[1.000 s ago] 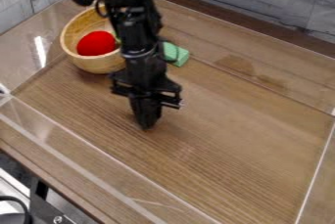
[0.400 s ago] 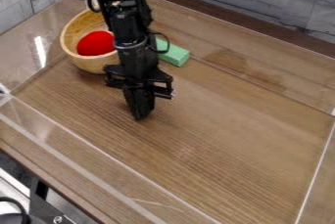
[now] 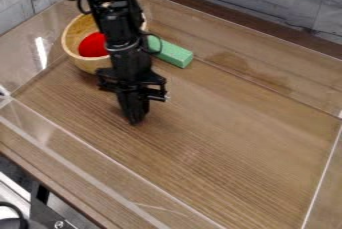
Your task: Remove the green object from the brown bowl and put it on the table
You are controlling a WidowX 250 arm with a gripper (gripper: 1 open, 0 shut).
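Compared with a second ago, the claw (image 3: pixel 134 116) stands further to the left in the picture, a little nearer the brown bowl (image 3: pixel 76 60), and the black arm above it now hides less of the bowl's right rim, while the green object (image 3: pixel 173 53), hidden in large part behind the arm before, shows nearly all of its length. Pointing straight down, the claw has its two dark fingers pressed together with nothing between them, the tips low over the table (image 3: pixel 241 143) or perhaps resting on it; which of the two cannot be told from this angle. Just behind the claw and a little to its right, the green object lies flat on the wood outside the bowl, its left end tucked behind the arm and close beside the bowl's rim; whether it touches the rim is hidden. Left of it, the brown bowl sits upright on the tabletop with a red round object (image 3: pixel 91 44) inside, partly covered by the arm. Low clear plastic walls (image 3: pixel 160 189) run along the table's edges.
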